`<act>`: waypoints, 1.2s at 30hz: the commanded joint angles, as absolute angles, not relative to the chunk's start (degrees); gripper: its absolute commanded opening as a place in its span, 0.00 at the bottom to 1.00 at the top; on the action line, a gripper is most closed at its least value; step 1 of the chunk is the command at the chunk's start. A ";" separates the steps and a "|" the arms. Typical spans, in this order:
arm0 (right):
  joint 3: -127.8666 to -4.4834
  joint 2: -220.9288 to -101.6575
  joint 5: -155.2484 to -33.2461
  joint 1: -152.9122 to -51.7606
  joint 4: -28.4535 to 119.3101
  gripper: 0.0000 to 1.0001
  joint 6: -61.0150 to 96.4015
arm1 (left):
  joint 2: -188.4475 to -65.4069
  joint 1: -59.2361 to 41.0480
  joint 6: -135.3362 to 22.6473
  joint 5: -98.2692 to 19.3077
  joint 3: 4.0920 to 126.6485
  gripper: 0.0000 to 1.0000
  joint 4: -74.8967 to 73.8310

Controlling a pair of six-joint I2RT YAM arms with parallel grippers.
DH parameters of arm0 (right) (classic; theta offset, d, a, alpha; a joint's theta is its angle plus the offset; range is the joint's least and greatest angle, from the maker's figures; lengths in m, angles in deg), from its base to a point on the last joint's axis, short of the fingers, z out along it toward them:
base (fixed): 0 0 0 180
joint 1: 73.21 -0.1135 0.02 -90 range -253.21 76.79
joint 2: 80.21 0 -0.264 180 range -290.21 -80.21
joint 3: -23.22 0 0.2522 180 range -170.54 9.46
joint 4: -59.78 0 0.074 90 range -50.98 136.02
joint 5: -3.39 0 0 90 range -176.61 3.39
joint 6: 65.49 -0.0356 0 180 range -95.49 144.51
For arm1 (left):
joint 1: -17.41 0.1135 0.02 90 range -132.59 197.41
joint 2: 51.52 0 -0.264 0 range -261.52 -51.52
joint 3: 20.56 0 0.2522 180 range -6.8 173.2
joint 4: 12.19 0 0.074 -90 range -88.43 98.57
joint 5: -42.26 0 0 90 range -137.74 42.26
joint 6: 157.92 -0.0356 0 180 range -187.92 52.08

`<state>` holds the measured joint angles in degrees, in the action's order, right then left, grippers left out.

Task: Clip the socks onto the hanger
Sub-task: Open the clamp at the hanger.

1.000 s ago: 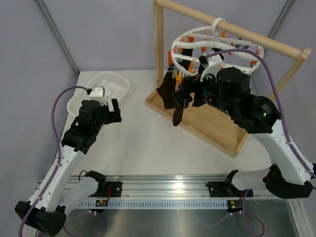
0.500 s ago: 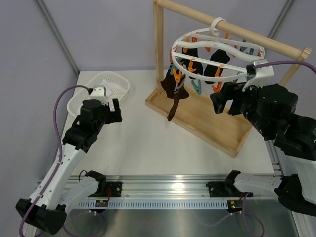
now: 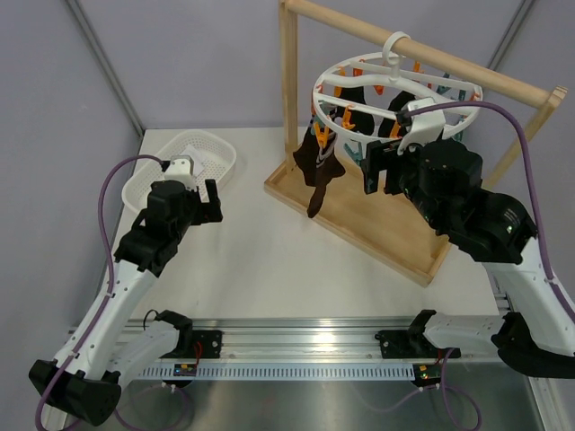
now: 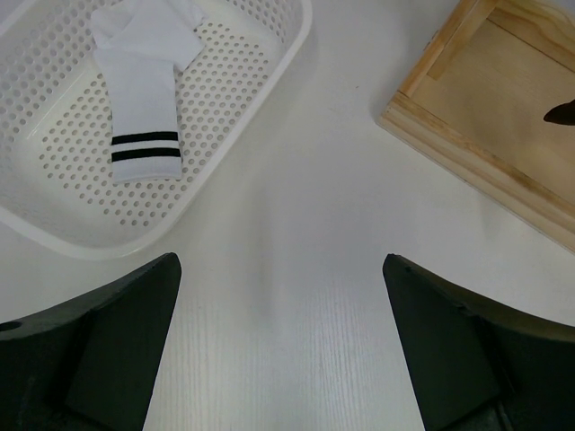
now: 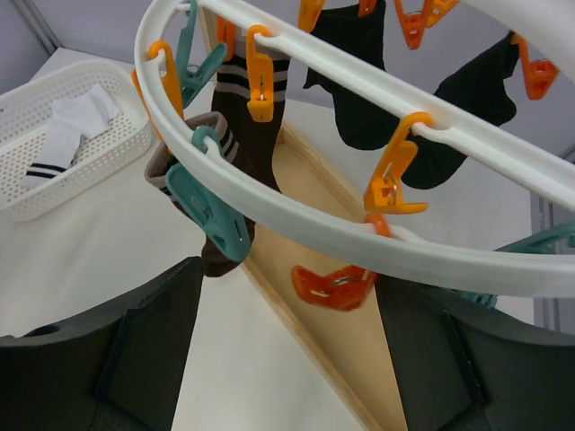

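**Overhead view.** The hanger (image 3: 334, 79) hangs by its hook from the top rail of the wooden stand (image 3: 288, 81), at the back right of the table (image 3: 287, 260). A brown sock (image 3: 316, 172) hangs clipped at the ring's left side. Black socks (image 3: 400, 97) hang further in under the ring. The right gripper (image 3: 381, 171) is raised just below the ring's near edge, jaws apart. The left gripper (image 3: 199, 193) is above the table beside the basket (image 3: 225, 166).

**Left wrist view.** The left gripper (image 4: 280, 269) is spread wide with nothing between the fingers (image 4: 99, 350), only bare table below. A white sock (image 4: 144, 117) with two black stripes lies flat in the basket (image 4: 296, 36), upper left. A corner of the stand's base (image 4: 485, 117) shows upper right.

**Right wrist view.** The right gripper (image 5: 287, 269) is spread and pinches nothing. The hanger ring (image 5: 359, 233) crosses just ahead of its fingers (image 5: 117, 350). An orange clip (image 5: 259, 85) holds the striped cuff of the brown sock (image 5: 247, 153). A teal clip (image 5: 211, 211) hangs near that sock. Another orange clip (image 5: 328, 283) dangles free from the ring. The black socks (image 5: 359, 81) hang behind it. The basket (image 5: 90, 171) holding the white sock (image 5: 63, 135) sits far left.
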<state>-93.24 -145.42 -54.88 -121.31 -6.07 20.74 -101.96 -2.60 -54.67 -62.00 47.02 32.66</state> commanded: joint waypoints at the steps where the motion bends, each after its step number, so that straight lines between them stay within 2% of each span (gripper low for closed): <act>1: -92.15 -145.95 -57.08 -121.46 -0.30 0.84 24.16 | -101.88 -2.63 -55.80 -63.12 46.37 0.99 30.22; 9: -92.05 -147.89 -62.35 -121.46 2.43 0.82 26.00 | -101.97 -2.63 -55.88 -63.03 46.37 0.99 30.22; 22: -91.44 -150.88 -69.55 -121.46 6.21 0.79 20.03 | -102.50 -2.63 -55.97 -63.12 46.37 0.99 30.31; 36: -90.30 -144.64 -61.48 -121.46 -2.13 0.80 15.72 | -102.76 -2.63 -55.97 -62.51 46.55 0.99 30.40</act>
